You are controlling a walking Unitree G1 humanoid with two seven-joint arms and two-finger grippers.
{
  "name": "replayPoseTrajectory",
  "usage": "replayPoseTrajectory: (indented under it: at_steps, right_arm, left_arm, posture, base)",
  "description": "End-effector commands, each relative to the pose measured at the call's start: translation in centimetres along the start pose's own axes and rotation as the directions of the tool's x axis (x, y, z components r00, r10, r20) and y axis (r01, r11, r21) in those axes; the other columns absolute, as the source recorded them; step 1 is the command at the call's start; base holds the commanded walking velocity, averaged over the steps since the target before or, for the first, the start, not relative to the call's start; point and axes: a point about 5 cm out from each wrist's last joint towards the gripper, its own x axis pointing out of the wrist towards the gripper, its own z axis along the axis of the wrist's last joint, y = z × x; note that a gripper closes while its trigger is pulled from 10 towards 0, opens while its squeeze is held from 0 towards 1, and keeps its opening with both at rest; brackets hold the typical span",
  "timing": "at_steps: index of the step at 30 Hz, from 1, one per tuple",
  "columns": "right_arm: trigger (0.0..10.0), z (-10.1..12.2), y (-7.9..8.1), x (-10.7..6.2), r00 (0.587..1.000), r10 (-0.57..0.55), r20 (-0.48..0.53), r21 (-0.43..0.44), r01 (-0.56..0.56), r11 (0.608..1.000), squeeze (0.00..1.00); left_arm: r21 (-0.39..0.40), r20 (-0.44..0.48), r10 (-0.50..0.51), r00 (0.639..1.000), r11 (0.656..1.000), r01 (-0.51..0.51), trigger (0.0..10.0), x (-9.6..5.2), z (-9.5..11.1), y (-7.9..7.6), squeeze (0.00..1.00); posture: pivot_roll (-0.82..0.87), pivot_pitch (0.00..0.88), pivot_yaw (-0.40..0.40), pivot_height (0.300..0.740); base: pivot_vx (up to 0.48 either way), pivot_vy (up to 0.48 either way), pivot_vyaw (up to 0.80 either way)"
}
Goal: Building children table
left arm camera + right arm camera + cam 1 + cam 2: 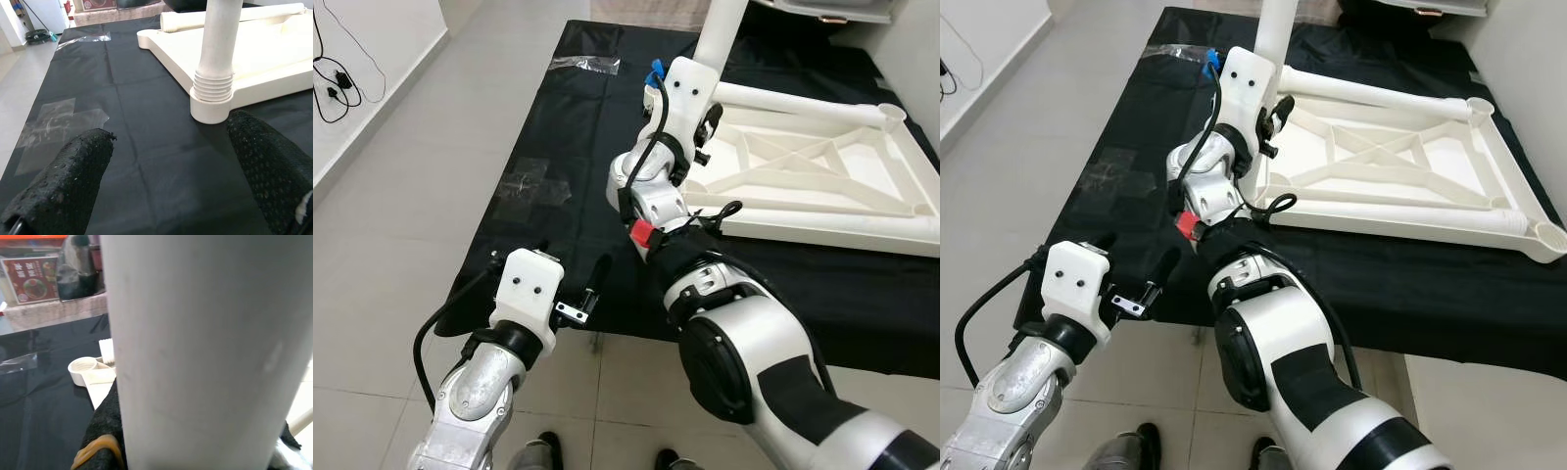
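A white plastic table top (822,166) lies upside down on a black cloth (558,147). One white table leg (720,39) stands upright in its near-left corner socket (210,105). My right gripper (707,125) is shut on this leg a little above the socket, and the leg (195,347) sits tight against a black finger (105,431). A second white leg (803,103) lies along the far edge of the top. My left gripper (166,186) hovers open and empty over the cloth's front edge, short of the socket.
Clear tape patches (533,186) (582,64) stick to the cloth. Open corner sockets (1547,235) (1479,106) show on the right side of the top. Black cables (333,78) hang against the white wall at far left. Grey tiles surround the cloth.
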Motion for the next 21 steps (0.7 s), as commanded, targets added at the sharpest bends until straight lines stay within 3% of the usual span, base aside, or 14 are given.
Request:
replayPoseTrajectory:
  at_steps: [1,6,9,14,21]
  right_arm:
    - [10.0,-4.9,-1.6,-0.2,0.989,-0.065,-0.131,-0.155,0.044,0.987,0.0]
    - [10.0,-5.1,-1.4,-0.6,0.991,-0.049,-0.128,-0.158,0.028,0.987,0.0]
    - [10.0,-5.7,-1.1,-1.4,0.991,0.026,-0.133,-0.119,-0.042,0.992,0.0]
    - [10.0,-6.7,-1.4,-1.3,0.985,0.095,-0.145,-0.118,-0.112,0.987,0.0]
    - [10.0,-7.4,-2.5,-0.6,0.988,0.049,-0.146,-0.157,-0.072,0.985,0.0]
  left_arm:
    - [0.008,-0.015,-0.004,1.0,1.0,0.004,10.0,0.0,-0.4,0.1,0.0]
    - [0.008,-0.014,-0.001,1.0,1.0,0.001,10.0,0.0,-0.4,0.1,0.0]
    - [0.01,-0.014,0.002,1.0,1.0,-0.002,10.0,0.1,-0.5,0.2,0.0]
    - [0.011,-0.014,0.002,1.0,1.0,-0.002,10.0,0.1,-0.5,0.3,0.0]
    - [0.015,-0.012,0.003,1.0,1.0,-0.003,10.0,0.2,-0.5,0.4,0.0]
  posture:
    - [0.14,0.259,-0.083,0.74]
    - [0.13,0.26,-0.081,0.74]
    - [0.13,0.261,-0.082,0.74]
    - [0.12,0.262,-0.077,0.74]
    - [0.12,0.261,-0.077,0.74]
  base:
    - [0.0,0.0,0.0]
    - [0.0,0.0,0.0]
    - [0.0,0.0,0.0]
    - [0.0,0.0,0.0]
    - [0.0,0.0,0.0]
